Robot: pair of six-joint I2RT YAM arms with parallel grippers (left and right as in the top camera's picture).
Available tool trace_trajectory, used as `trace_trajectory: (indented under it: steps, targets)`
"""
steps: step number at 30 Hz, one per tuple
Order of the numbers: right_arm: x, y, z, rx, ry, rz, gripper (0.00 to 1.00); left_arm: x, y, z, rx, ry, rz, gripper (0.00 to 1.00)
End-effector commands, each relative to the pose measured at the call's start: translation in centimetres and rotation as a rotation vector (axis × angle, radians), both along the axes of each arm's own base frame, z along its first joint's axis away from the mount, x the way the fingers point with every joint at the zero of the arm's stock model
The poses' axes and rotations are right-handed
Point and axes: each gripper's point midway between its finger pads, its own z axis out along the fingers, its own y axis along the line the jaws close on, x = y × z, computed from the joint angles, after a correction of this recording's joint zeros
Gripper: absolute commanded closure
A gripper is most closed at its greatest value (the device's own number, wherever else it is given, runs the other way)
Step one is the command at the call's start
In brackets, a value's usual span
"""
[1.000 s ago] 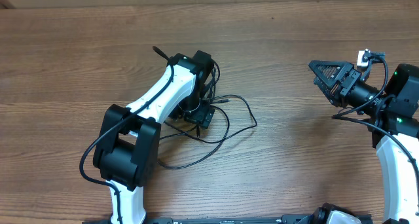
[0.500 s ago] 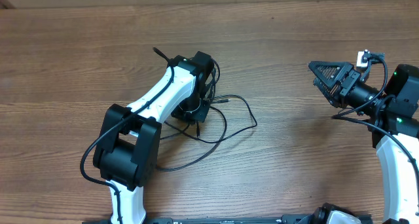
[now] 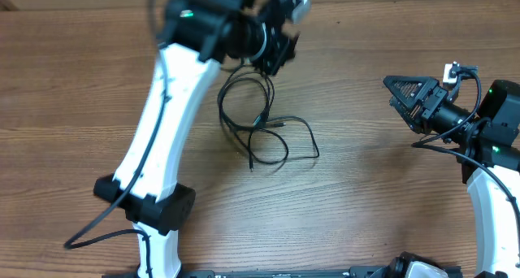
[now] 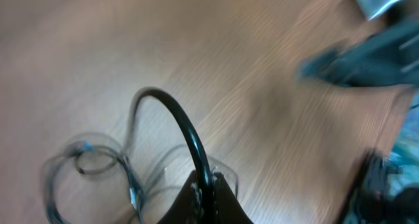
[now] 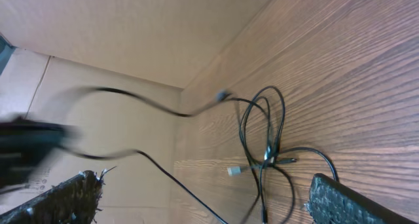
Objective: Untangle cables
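The cables (image 3: 264,128) are thin black cords, tangled in loops on the wooden table (image 3: 382,197) near its middle. One strand rises from the tangle to my left gripper (image 3: 279,44), which is lifted toward the far edge and blurred. In the left wrist view, the left gripper (image 4: 204,188) is shut on a black cable (image 4: 185,129) that arcs out of its jaws, with the blurred tangle (image 4: 91,162) below. My right gripper (image 3: 398,95) hovers open to the right, apart from the cables. Its view shows the cables (image 5: 268,142) and a silver plug (image 5: 233,171) between its open fingers (image 5: 350,201).
A cardboard wall (image 5: 131,27) stands behind the table's far edge (image 3: 390,3). The left arm's white link (image 3: 158,123) stretches across the left-middle of the table, with its black base joint (image 3: 146,205) near the front. The right arm (image 3: 491,148) stands at the right edge.
My left gripper shut on a cable in the tangle, then rose and swung toward the far edge, drawing the cords out into a longer hanging shape. The right arm has not moved.
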Motion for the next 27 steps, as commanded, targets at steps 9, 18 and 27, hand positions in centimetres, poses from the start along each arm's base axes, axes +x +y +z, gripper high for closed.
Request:
trace_trajectory:
  steps: [9,18,27]
  targets:
    - [0.0,-0.1,0.4,-0.011,-0.017,-0.003,0.0,-5.1,4.9,24.5,-0.387,-0.724,0.034,0.96]
    - [0.0,-0.1,0.4,-0.013,-0.019,-0.003,0.0,-4.0,9.8,27.2,-0.364,-0.827,0.231,0.96]
    - [0.1,-0.2,0.3,-0.017,-0.017,-0.009,0.0,-4.0,15.4,34.5,-0.826,-0.73,0.494,0.96]
